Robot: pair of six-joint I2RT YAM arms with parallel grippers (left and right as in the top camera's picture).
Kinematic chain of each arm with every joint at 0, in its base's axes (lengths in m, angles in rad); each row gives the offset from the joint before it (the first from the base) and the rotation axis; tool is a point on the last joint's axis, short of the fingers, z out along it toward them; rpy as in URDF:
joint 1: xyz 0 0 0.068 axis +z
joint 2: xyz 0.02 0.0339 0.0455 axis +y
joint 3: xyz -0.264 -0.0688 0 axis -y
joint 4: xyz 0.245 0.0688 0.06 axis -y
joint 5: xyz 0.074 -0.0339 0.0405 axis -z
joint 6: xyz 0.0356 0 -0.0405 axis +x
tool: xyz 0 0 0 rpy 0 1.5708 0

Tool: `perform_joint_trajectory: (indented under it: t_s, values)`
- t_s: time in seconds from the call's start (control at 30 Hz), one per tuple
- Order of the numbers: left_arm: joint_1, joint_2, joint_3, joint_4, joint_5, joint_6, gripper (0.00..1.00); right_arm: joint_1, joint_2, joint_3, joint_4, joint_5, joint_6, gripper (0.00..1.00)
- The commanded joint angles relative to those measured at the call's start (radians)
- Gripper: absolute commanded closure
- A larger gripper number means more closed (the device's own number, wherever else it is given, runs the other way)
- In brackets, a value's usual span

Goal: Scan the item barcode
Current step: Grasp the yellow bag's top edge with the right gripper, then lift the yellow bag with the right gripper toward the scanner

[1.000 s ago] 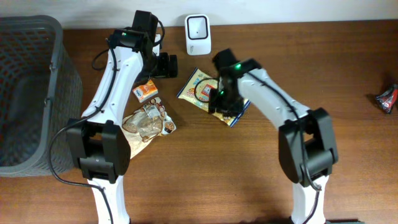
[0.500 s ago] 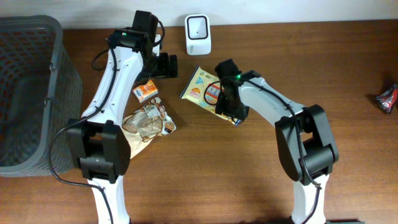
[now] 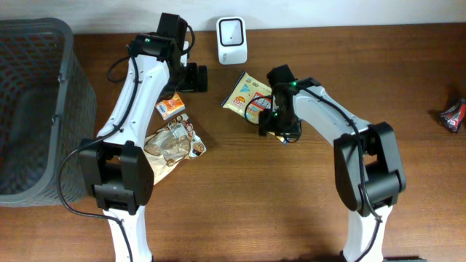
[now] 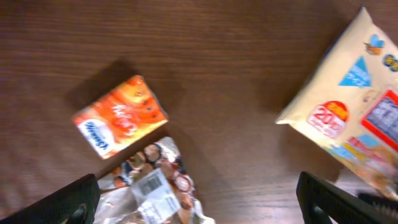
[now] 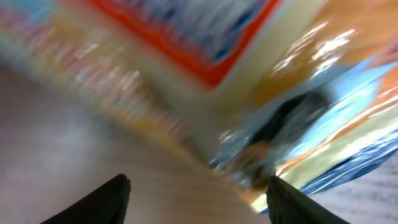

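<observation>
The item, a yellow snack packet (image 3: 245, 93), lies flat just below the white barcode scanner (image 3: 231, 40) at the table's back edge. My right gripper (image 3: 275, 121) is low over the packet's right end. The right wrist view is blurred: the packet (image 5: 205, 50) fills the top, and the right gripper (image 5: 199, 200) is open, with bare table between its fingers and the packet's edge by the right finger. My left gripper (image 3: 194, 78) hovers left of the packet, open wide and empty (image 4: 199, 205). It sees the packet's corner (image 4: 351, 118).
A small orange box (image 3: 172, 107) (image 4: 119, 116) and a clear crinkly snack bag (image 3: 172, 145) (image 4: 152, 190) lie under the left arm. A dark mesh basket (image 3: 36, 109) stands at the far left. A red wrapper (image 3: 454, 114) lies at the right edge.
The right gripper moved right and back toward the scanner, taking the yellow packet along and turning it. Its jaws have opened wider. The left arm stayed still.
</observation>
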Motion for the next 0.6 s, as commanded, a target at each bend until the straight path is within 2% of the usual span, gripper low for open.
perform_joint_trajectory:
  t_s: [0.0, 0.03, 0.07, 0.1, 0.27, 0.33, 0.37, 0.57]
  values:
    - [-0.002, -0.013, -0.009, -0.001, -0.091, 0.012, 0.01, 0.018, -0.140, -0.002, 0.010, -0.033, -0.115, 0.28]
    - [-0.002, -0.013, -0.009, 0.003, -0.102, 0.003, 0.01, 0.017, -0.158, -0.002, 0.028, -0.033, -0.154, 0.27]
    - [-0.001, -0.013, -0.009, 0.005, -0.116, -0.032, 0.01, 0.016, -0.176, -0.002, 0.058, -0.025, -0.209, 0.17]
    - [0.001, -0.013, -0.009, 0.006, -0.116, -0.062, 0.01, 0.016, -0.186, -0.002, 0.086, -0.007, -0.246, 0.00]
    - [0.018, -0.013, -0.009, 0.002, -0.113, -0.109, 0.01, 0.016, -0.171, -0.002, 0.259, 0.069, -0.488, 0.01]
    - [0.033, -0.013, -0.009, -0.029, -0.120, -0.200, 0.01, 0.016, -0.150, -0.002, 0.314, 0.068, -0.591, 0.01]
    - [0.043, -0.013, -0.009, -0.040, -0.120, -0.238, 0.01, 0.016, -0.131, -0.002, 0.337, 0.069, -0.618, 0.02]
    - [0.066, -0.013, -0.012, -0.067, -0.124, -0.238, 0.01, 0.015, -0.003, -0.002, 0.412, 0.068, -0.692, 0.02]
